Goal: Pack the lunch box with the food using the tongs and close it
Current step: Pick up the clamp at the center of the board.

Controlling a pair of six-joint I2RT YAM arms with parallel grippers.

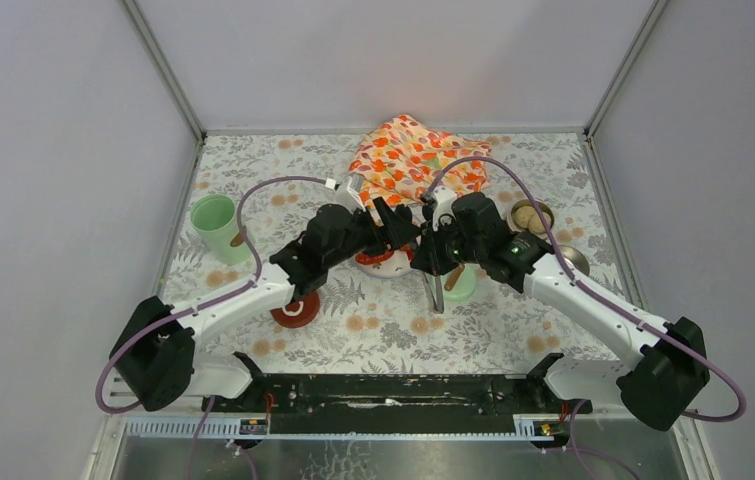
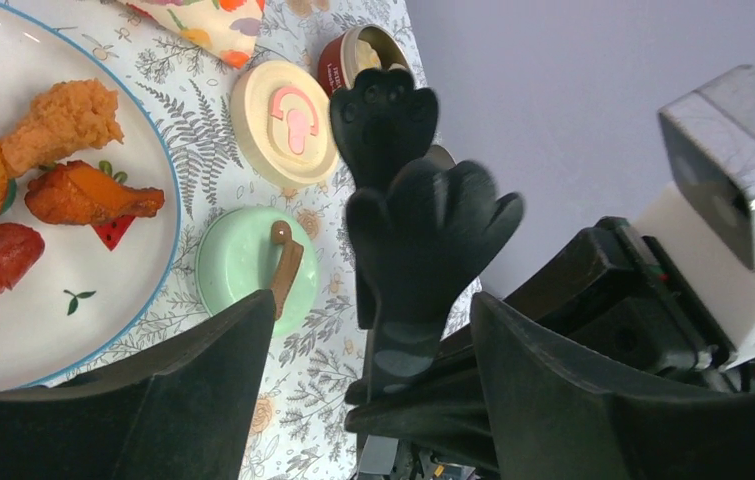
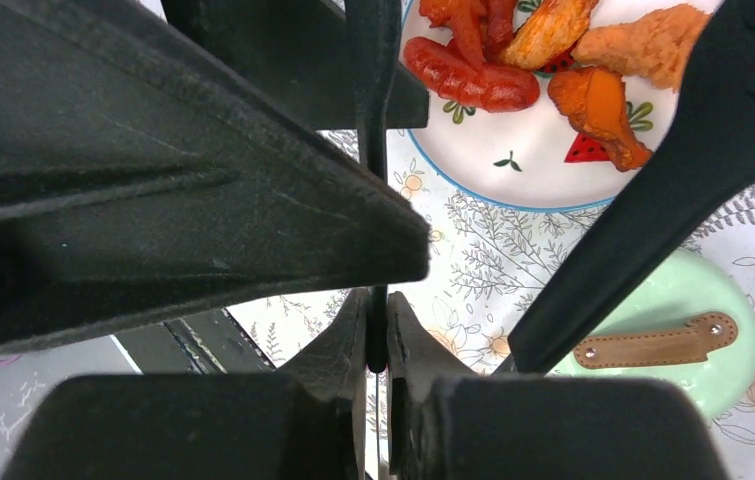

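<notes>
Left gripper [image 2: 373, 300] is standing open, with its jaws sitting either side of the tongs [image 2: 431, 225]. A gap is showing on both sides, so it isn't grasping anything. Right gripper [image 3: 377, 322] is clamping down on one thin arm of the tongs, and the other arm is splaying free out over the green lid [image 3: 653, 330]. So right is carrying the tool and left is only straddling it.

Key relation: the tongs' long axis is running across the left fingers. The paw-shaped heads are pointing out beside the fingertips toward the cream lid [image 2: 283, 120].

The heads are facing the left wrist camera flat-on, one behind the other. My read is that the two arms are stacking across the jaws' closing line, not along it. A close here would probably be gripping the edges rather than squeezing the tongs shut.

Food: fried chunks [image 2: 88, 195] are lying on the plate [image 2: 103, 310], off to the side of the heads, near but not touching. Both grippers are meeting right over that plate in the top view, so neither is clearly nearer.

Lunch box is lying open and scattered:
- the tall green pot [image 1: 215, 225] is sitting well off to the left
- a steel bowl [image 1: 531, 215] holding pale balls is sitting to the right
- the red lid [image 1: 295, 310] is lying near the left arm
</notes>
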